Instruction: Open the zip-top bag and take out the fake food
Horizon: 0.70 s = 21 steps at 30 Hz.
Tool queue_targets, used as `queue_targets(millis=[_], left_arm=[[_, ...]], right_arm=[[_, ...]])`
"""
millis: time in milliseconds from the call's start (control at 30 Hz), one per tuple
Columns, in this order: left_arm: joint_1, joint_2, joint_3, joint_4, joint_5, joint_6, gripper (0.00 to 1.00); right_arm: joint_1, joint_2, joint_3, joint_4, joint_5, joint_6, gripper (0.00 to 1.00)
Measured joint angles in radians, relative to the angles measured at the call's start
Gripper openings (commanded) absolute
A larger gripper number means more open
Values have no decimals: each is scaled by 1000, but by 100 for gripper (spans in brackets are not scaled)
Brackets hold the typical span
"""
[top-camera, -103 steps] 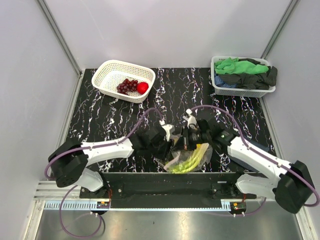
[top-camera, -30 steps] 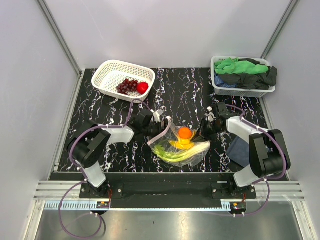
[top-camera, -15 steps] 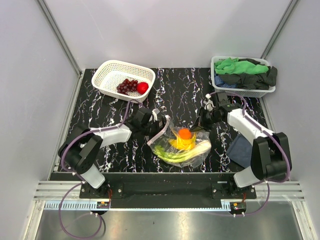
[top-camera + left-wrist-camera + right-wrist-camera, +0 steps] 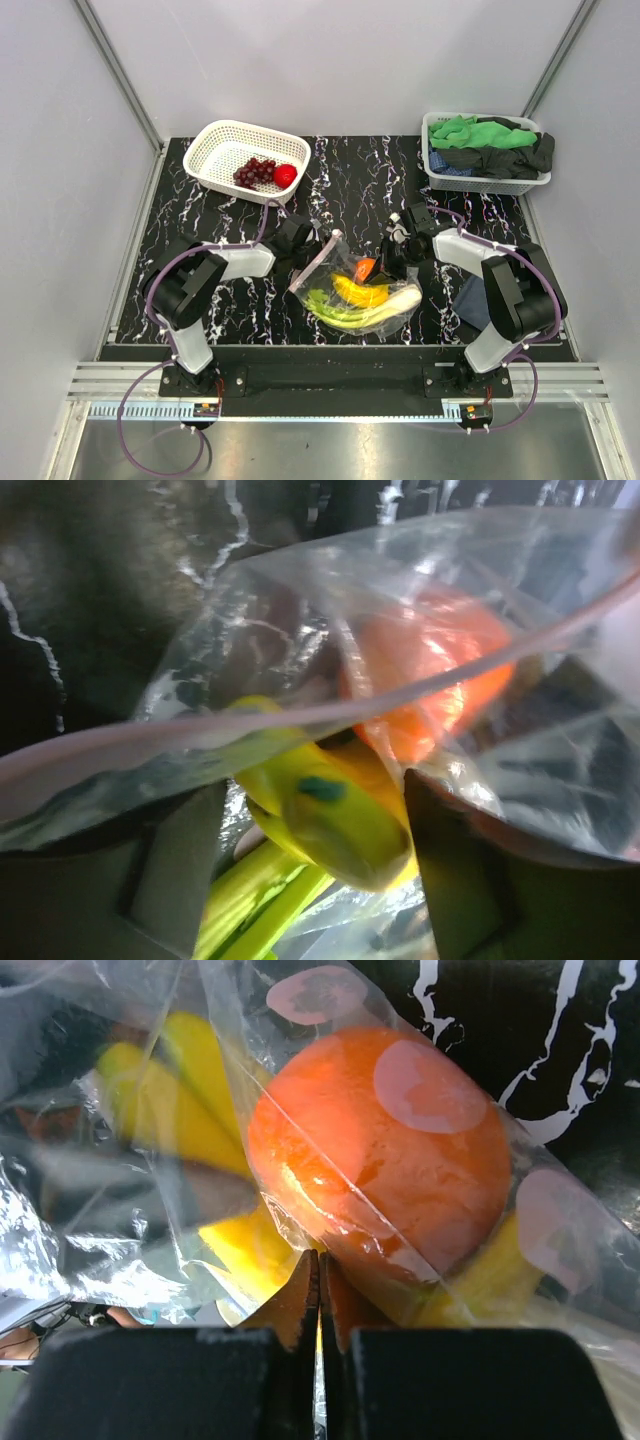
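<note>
The zip-top bag (image 4: 335, 268) lies on the black marbled table (image 4: 170, 200) between the two grippers, with its pinkish zip strip (image 4: 300, 715) raised on the left side. The left gripper (image 4: 310, 248) sits at that mouth with its fingers (image 4: 175, 870) spread apart. The strip runs across the gap and nothing is clamped. The right gripper (image 4: 390, 258) is closed, pinching the bag's film just beside the orange piece (image 4: 380, 1160). The banana (image 4: 358, 292) and pale-green stalks (image 4: 345, 315) lie inside the bag. The grapes (image 4: 252, 172) and red fruit (image 4: 286, 175) sit in the white basket (image 4: 215, 140), well apart from it.
</note>
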Motion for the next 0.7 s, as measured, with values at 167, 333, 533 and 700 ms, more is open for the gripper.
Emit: queue_targets(millis=[167,333,533,700], left_arm=[[0,7,3,1,-8,-13,35],[-2,-21,4,-35,-31,31,7],[-5,-99,11,-158,-70,129,0],[-8,-179,49,-261,-78,179,0]], right_arm=[[3,-14,-11,11,-4,13,3],[7,-35,-11,2,3,8,30],[-23,-151,42,-128,59,-29,68],[-82,-258,89,-264,217,-96,89]])
